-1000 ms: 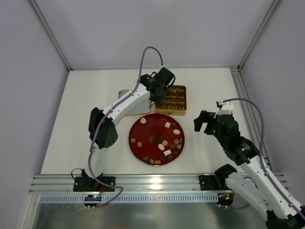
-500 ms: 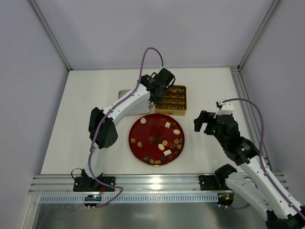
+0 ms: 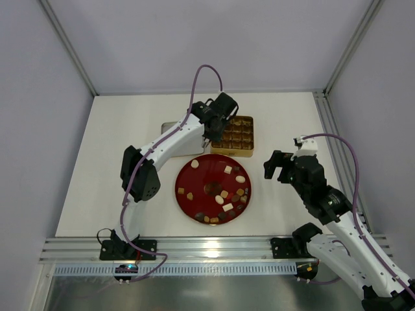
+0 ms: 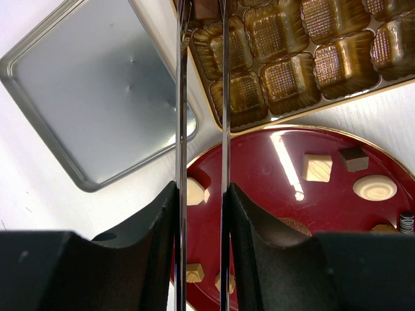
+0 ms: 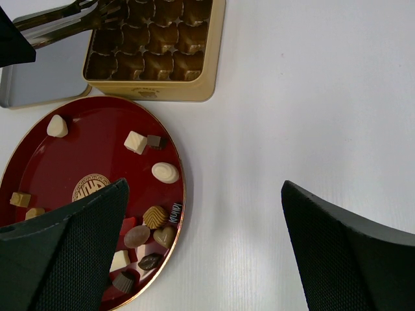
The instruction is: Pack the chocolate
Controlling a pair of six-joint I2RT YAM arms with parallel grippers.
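Several chocolates point(image 3: 227, 194) in dark brown, caramel and cream lie on the round red plate point(image 3: 204, 172), also in the right wrist view point(image 5: 165, 172). The gold tin point(image 3: 232, 153) with its grid of cells point(image 4: 285, 78) stands just behind the plate. My left gripper point(image 3: 217, 135) reaches its long metal blades into a cell farther back on the tin's left side. A dark brown chocolate point(image 4: 206, 8) sits between the blade tips at the frame's top edge; whether they still press on it does not show. My right gripper point(image 3: 277, 167) hangs wide open over bare table, right of the plate point(image 5: 91, 155).
A silver tin lid point(image 3: 172, 129) lies flat left of the gold tin, seen large in the left wrist view point(image 4: 97, 97). The white table runs to grey walls at the sides and back. A metal rail lines the near edge.
The left gripper's blades have parted slightly over a cell farther back on the tin's left side. Neither arm has visibly shifted.
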